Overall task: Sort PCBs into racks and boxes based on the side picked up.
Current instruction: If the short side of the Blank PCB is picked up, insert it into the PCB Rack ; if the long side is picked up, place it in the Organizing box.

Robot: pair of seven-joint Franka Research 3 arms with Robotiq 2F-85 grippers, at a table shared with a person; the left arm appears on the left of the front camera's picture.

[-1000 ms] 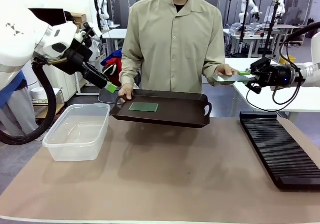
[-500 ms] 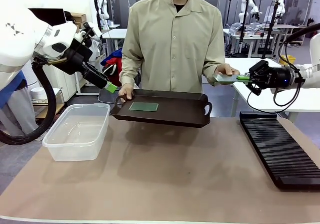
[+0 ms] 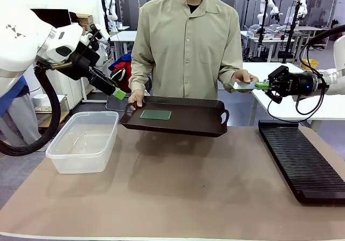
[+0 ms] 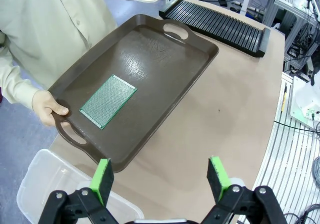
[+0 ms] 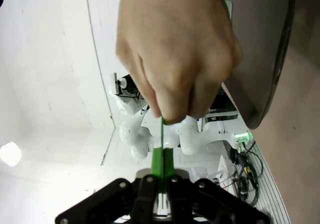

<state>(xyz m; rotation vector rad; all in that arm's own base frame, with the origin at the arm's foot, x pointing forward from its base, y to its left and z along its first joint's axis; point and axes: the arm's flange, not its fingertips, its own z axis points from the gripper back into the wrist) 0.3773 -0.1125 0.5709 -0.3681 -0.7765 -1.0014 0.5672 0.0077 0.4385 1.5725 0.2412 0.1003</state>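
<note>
Clearly your right gripper [image 3: 264, 84] pinches the PCB [image 3: 244, 86] by its edge; it looks thin, stiff, light. Your left gripper [image 4: 160, 176] gapes wide, empty

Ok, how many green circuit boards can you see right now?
2. One circuit board lies flat in the brown tray the person holds; the other board is pinched between the person's hand and the shut right gripper. None seems hidden.

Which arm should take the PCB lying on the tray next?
Left. The left tool is open beside the tray, close to that PCB; the right tool is shut on the other PCB in the person's hand.
</note>
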